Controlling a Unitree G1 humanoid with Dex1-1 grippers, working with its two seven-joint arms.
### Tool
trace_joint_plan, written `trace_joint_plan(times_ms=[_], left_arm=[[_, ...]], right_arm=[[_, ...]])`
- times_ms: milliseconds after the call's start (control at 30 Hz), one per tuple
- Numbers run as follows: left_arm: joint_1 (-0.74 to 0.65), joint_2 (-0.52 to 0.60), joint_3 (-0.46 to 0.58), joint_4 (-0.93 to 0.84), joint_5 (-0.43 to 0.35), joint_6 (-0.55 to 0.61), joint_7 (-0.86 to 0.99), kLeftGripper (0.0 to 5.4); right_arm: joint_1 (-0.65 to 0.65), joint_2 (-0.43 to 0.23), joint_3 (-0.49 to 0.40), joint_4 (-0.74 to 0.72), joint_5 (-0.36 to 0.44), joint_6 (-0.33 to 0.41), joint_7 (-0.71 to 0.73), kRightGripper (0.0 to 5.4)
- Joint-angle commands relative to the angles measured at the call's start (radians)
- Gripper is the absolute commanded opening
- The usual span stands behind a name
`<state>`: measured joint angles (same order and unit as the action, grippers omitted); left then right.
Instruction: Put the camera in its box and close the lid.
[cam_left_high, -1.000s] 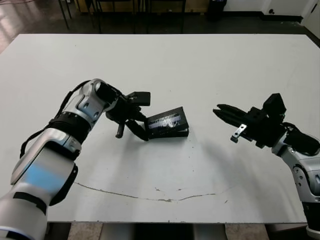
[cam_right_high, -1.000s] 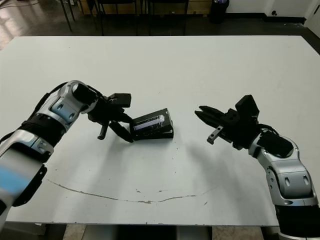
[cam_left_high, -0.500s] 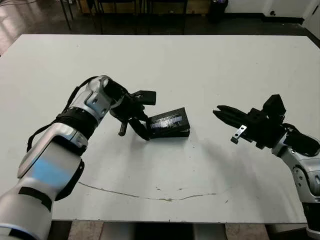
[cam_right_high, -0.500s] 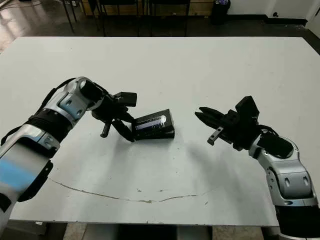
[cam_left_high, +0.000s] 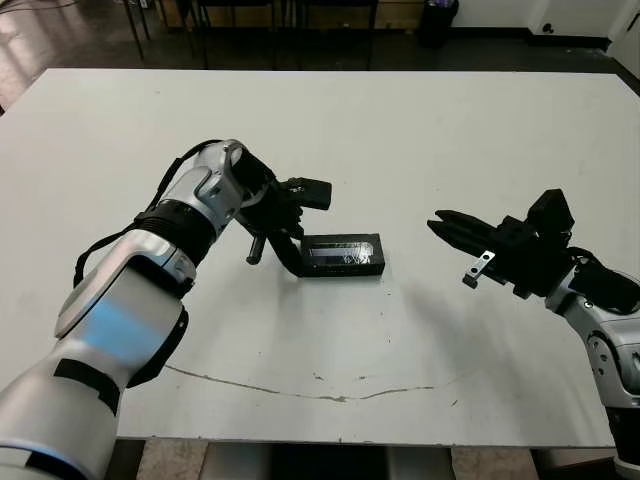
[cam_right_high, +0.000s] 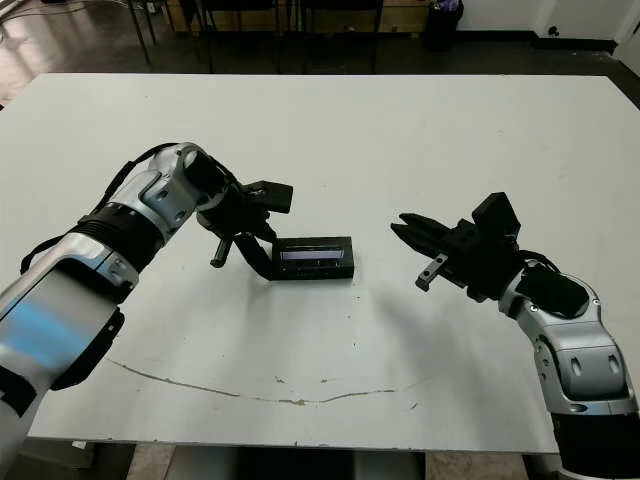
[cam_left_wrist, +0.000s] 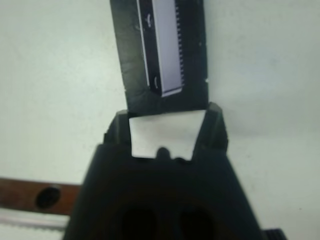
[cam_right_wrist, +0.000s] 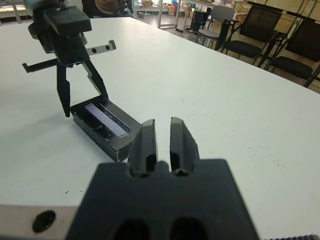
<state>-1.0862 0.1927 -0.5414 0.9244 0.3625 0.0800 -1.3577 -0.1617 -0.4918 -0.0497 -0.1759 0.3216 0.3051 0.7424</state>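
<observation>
The black box (cam_left_high: 346, 269) lies flat in the middle of the table with its lid (cam_left_high: 342, 249) level on top, the greyish-purple window strip (cam_left_wrist: 166, 46) facing up. My left gripper (cam_left_high: 292, 262) stands open at the box's left end, its fingertips (cam_left_wrist: 117, 129) straddling that short edge. The camera is out of view. My right gripper (cam_left_high: 447, 224) hovers shut, apart from the box and to its right, with nothing between its fingers (cam_right_wrist: 144, 144). The right wrist view shows the box (cam_right_wrist: 100, 136) and the left gripper (cam_right_wrist: 76, 80) over its far end.
A thin dark crack line (cam_left_high: 300, 390) runs across the white table (cam_left_high: 400, 130) near its front edge. Chairs (cam_right_wrist: 260, 30) and dark floor lie beyond the far edge.
The lid stood tilted up on the box and has come down flat onto it. My left gripper kept its height at the left end. The right arm has stayed still.
</observation>
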Motion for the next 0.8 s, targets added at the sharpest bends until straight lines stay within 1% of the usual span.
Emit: trace_joint_plan(times_ms=[33,133,233,300,367,467,567,633,700,733,800], left_arm=[[-0.056,-0.049,0.019,-0.015,-0.003,0.015,0.077,0.17],[-0.051,-0.045,0.023,-0.023,-0.007,0.013,0.075,0.17],[-0.049,-0.034,0.015,-0.023,0.002,0.027,0.062,0.68],[-0.038,-0.019,0.009,-0.035,0.013,0.017,0.068,0.78],[-0.02,0.004,0.009,-0.05,0.015,-0.019,0.073,0.79],[0.002,0.057,0.006,-0.07,0.013,-0.11,0.041,0.79],[0.028,0.115,0.018,-0.108,0.001,-0.143,0.005,0.79],[0.063,0.173,0.039,-0.167,-0.02,-0.163,-0.016,0.86],[0.105,0.232,0.067,-0.228,-0.049,-0.181,-0.036,1.24],[0.126,0.258,0.079,-0.257,-0.062,-0.175,-0.045,1.53],[0.18,0.323,0.099,-0.341,-0.082,-0.161,-0.06,1.92]], right_arm=[[0.02,-0.009,-0.002,0.007,-0.004,0.012,-0.011,0.0],[0.023,-0.009,0.0,0.013,-0.007,-0.009,-0.006,0.0],[0.024,-0.01,0.0,0.013,-0.003,-0.009,-0.005,0.0],[0.023,-0.011,-0.001,0.012,0.005,0.004,-0.002,0.0],[0.025,-0.011,-0.001,0.012,0.007,0.005,-0.002,0.0],[0.03,-0.014,0.004,0.004,-0.013,-0.011,-0.012,0.0],[0.03,-0.014,0.003,-0.001,-0.009,0.002,-0.013,0.0],[0.03,-0.015,0.003,-0.005,-0.006,0.011,-0.013,0.0],[0.027,-0.009,0.0,0.003,0.006,0.01,-0.008,0.0],[0.027,-0.008,0.0,0.004,0.007,0.008,-0.008,0.0],[0.026,-0.008,0.0,0.007,0.008,0.007,-0.008,0.0]])
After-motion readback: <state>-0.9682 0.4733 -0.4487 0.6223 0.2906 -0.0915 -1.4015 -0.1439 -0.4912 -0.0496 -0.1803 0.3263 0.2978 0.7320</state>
